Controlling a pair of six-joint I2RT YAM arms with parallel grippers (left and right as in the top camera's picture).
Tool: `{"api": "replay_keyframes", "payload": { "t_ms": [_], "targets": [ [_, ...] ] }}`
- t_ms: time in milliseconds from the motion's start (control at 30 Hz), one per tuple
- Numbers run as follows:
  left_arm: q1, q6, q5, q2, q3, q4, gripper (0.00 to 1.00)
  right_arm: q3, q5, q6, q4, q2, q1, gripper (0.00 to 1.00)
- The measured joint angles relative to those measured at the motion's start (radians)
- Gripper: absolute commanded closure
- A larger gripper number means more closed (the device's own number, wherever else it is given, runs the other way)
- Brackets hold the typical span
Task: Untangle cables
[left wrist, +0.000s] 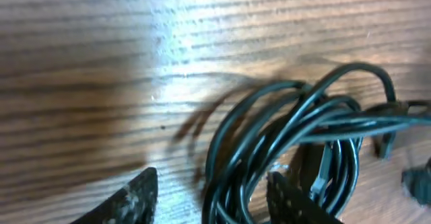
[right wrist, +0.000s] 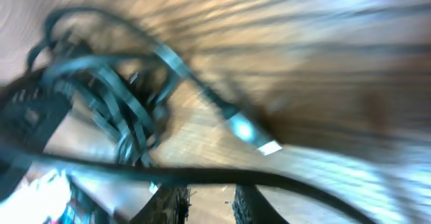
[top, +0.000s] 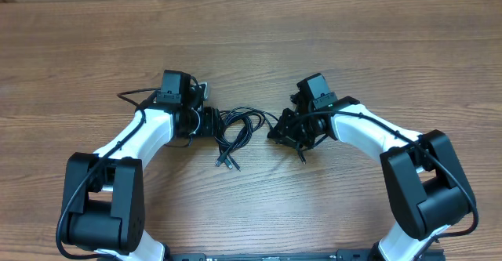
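The left hand (left wrist: 212, 198) is released. Its two fingers (left wrist: 131, 200) stand well apart, low over the counter (left wrist: 81, 62). Several loops of the cables (left wrist: 289, 136) run through the gap, close beside the finger on the right of the wrist view and clear of the other. Beyond the fingertips the loops arc out over the wood, and one strand leads off toward the right edge of that view.

The right hand (right wrist: 209, 209) shows two fingers with only a narrow gap between them. A single black strand crosses just in front of the tips, but the view is blurred, and I cannot tell whether the hand is clenched on that strand or free of it. Past the tips a silver-tipped plug (right wrist: 259, 140) lies on the wood, with the bunch up to the left.

Seen from overhead, the bunch sits on the counter between the two hands, the left hand at its left edge and the right hand at its right. Three plug ends (top: 227, 163) trail from it toward the robot's side.
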Motion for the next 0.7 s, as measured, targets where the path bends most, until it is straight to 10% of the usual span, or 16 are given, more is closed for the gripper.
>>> {"api": "replay_keyframes", "payload": {
  "t_ms": [700],
  "targets": [
    [-0.031,-0.071,0.018,0.011,-0.021,-0.039,0.76,0.152,-0.119,-0.108,0.028,0.000,0.009,0.68]
  ]
}}
